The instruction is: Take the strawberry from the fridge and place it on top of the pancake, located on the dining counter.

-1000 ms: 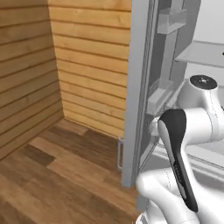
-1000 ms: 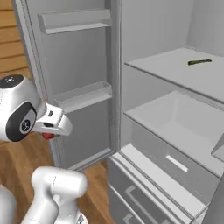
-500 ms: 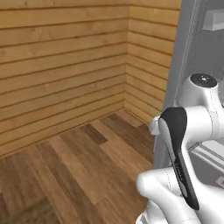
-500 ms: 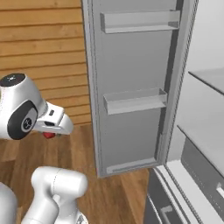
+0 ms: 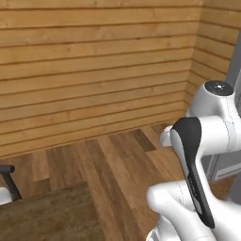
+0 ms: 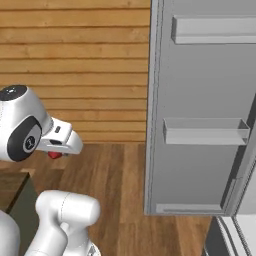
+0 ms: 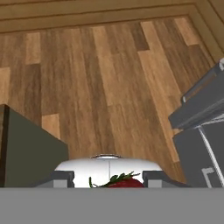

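Note:
My gripper (image 7: pixel 107 179) is shut on the strawberry (image 7: pixel 125 182), a small red fruit with green leaves that sits between the fingertips (image 7: pixel 61 177). In the right base view the gripper (image 6: pixel 54 152) hangs beside the arm's upper joint, over the wooden floor, with the red strawberry (image 6: pixel 53 155) peeking out under the hand. The fridge (image 6: pixel 200 110) stands to the right with its door swung open. A corner of the dining counter (image 6: pixel 11 187) shows at the lower left, and its dark grey-green base (image 7: pixel 30 151) is below the hand. The pancake is out of view.
A wooden plank wall (image 5: pixel 94 70) runs behind the wooden floor (image 5: pixel 122 160). A dark stool leg (image 5: pixel 9 181) stands at the left beside the dark brown slab (image 5: pixel 52 216). The fridge drawers (image 7: pixel 201 131) lie to the right of the hand.
The whole picture has swung left, so the base has turned away from the fridge. The fridge interior has almost left both base views. The strawberry stays in the gripper.

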Available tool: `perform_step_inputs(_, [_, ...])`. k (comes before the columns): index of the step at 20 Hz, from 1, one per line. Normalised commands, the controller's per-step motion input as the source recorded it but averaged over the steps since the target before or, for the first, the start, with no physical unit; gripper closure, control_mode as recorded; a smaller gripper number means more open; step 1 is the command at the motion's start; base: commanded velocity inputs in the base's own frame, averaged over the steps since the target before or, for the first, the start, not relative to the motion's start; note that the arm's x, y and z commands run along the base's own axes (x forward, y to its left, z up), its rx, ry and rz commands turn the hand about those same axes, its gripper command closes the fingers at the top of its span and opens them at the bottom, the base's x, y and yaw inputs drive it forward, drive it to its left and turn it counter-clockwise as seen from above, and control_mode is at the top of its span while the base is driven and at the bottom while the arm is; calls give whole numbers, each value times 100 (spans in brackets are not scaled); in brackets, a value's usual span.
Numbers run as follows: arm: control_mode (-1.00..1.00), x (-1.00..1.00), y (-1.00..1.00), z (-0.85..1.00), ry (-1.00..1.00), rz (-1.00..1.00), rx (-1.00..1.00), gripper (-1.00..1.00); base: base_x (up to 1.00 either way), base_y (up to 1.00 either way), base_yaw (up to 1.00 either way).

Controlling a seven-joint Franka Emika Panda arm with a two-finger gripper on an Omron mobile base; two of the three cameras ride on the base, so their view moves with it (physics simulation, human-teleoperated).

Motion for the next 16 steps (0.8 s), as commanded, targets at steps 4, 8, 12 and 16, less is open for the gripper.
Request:
perform_step_inputs(4, [100, 0, 0, 0, 0, 0, 0, 100, 71, 35, 7])
perform_step_inputs(8, [100, 0, 0, 0, 0, 0, 0, 100, 100, 47, 4])
perform_step_inputs(12, [100, 0, 0, 0, 0, 0, 0, 100, 100, 39, 5])
perform_step_inputs(16, [100, 0, 0, 0, 0, 0, 0, 100, 100, 6, 9])
